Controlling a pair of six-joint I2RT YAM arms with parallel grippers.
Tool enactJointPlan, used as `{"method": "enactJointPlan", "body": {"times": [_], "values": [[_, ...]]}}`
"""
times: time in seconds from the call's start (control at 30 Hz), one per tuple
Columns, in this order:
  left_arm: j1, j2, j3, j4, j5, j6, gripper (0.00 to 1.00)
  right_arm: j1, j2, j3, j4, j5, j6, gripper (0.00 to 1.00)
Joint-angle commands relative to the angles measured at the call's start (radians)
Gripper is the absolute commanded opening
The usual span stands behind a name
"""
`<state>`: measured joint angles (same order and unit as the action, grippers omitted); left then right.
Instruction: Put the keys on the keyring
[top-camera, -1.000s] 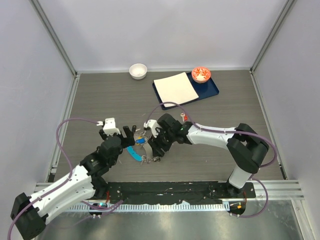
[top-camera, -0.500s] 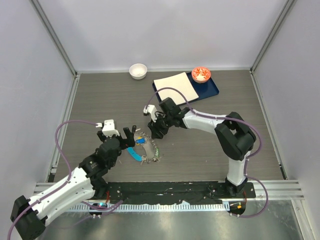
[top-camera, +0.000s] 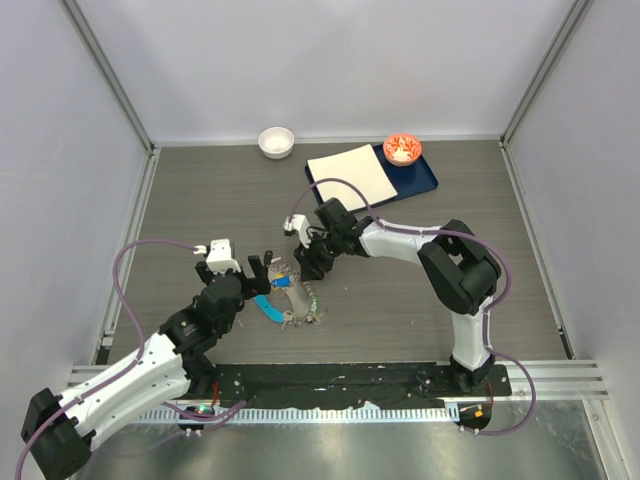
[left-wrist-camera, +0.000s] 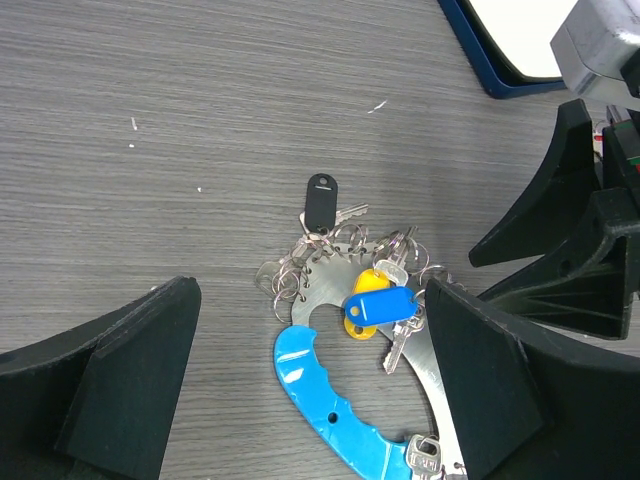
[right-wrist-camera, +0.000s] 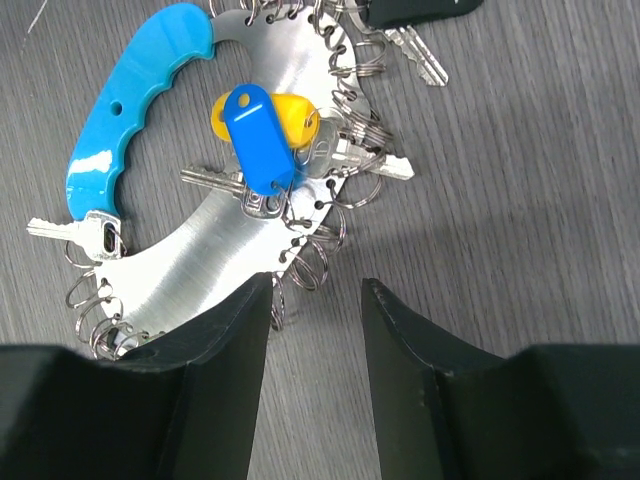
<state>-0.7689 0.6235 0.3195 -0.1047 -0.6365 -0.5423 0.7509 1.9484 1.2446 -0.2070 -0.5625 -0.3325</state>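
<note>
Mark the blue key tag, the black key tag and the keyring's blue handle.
blue key tag (right-wrist-camera: 257, 140), right wrist view, middle of the plastic tag.
black key tag (left-wrist-camera: 320, 202), left wrist view, centre of the plastic tag.
blue handle (left-wrist-camera: 315, 395), left wrist view, middle of the plastic curve.

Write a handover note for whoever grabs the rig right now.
Left gripper: open, empty, low, facing the keyring.
Right gripper: open, empty, fingers just over the keyring's edge.
The keyring lies flat on the table between the two arms. The blue-tagged key and yellow-tagged key rest on its metal plate, and the black-tagged key is at its rim.
Done: cannot tell which keys are actually threaded on.
Left: check each key and thread any that are loose.
</note>
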Motion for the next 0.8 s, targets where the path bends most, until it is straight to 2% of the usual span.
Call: {"method": "enactJointPlan", "body": {"times": [0.0,0.5,0.77], "values": [[0.005,-0.002,0.004,0.036,-0.022,0.004,1.0,0.004,0.026,0.052,0.034,-0.037,-0.008,0.47],[0.005,-0.004,0.004,0.037,-0.005,0.004,1.0,0.004,-0.008,0.003,-0.011,-0.077,-0.014,0.37],[0.005,-0.001,0.006,0.039,-0.002,0.005,1.0,0.005,-0.002,-0.007,0.007,-0.073,-0.007,0.36]]}}
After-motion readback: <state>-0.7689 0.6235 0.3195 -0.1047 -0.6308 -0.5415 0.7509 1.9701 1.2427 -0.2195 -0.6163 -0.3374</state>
